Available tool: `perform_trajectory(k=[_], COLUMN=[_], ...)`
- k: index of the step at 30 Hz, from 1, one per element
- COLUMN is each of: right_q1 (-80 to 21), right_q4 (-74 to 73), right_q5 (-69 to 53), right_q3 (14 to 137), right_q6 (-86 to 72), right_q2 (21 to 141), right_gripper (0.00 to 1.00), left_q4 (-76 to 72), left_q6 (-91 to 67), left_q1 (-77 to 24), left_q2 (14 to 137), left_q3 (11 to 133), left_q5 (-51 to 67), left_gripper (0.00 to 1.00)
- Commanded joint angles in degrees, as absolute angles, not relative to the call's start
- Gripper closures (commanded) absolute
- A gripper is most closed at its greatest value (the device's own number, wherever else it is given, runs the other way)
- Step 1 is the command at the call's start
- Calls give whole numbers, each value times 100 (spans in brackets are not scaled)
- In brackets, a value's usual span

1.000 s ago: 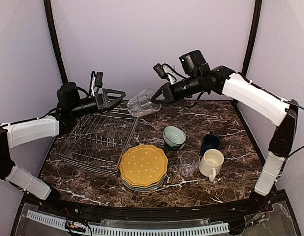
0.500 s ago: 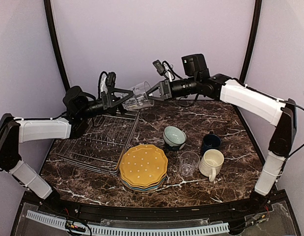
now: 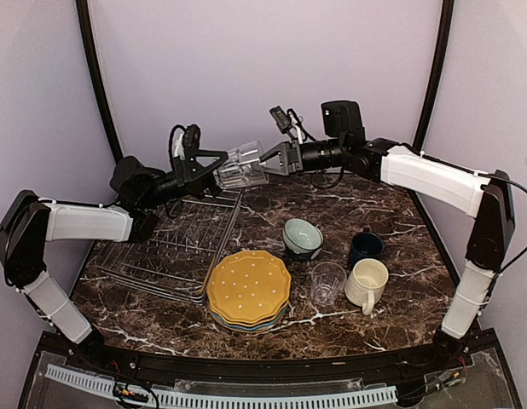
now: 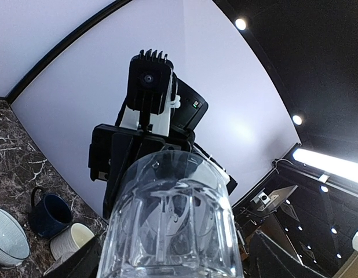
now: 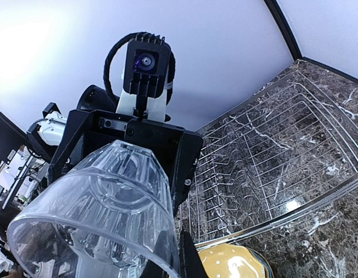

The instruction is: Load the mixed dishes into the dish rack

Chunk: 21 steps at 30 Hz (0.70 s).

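Right gripper (image 3: 266, 159) is pinching the clear glass tumbler (image 3: 242, 167) by its rim, sideways in midair, hanging over the dish rack's (image 3: 161, 243) 1 o'clock corner. Left gripper (image 3: 218, 170) is straddling its base, fingers apart.

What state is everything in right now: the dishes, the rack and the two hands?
Held tumbler: on its side in mid-air, between both hands.
Right hand: shut on its rim.
Left hand: open around its base.
Second tumbler: upright.
Bowl: upright.
Navy mug: upright.
Cream mug: upright.
Plates: stacked, yellow on top.
Dish rack: holds no dishes.
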State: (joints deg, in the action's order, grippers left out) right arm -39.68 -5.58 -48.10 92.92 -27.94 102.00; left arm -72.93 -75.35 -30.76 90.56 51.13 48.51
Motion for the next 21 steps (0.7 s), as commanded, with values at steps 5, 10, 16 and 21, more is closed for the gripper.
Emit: perform_trajectory(k=[5, 10, 16, 21], right_q1=[-3926, -3891, -3707, -3474], right_q4=[-108, -113, -578, -1348], right_q5=[-4948, -4948, -4811, -4004], right_q3=[9167, 9176, 9251, 9151], right_q6=[-2888, -2883, -2777, -2317], right_q2=[9979, 10037, 10008, 9621], right_gripper=[100, 100, 41, 3], left_q4=[-7665, -7553, -7215, -5986], left_q6=[-7610, -7432, -7330, -6953], left_q1=[-3094, -3089, -2842, -1973], left_q2=[9115, 9029, 8837, 8328], left_q3=[5100, 5097, 5058, 4787], left_q5=[4881, 4918, 4746, 4620], left_gripper=[25, 52, 98, 99])
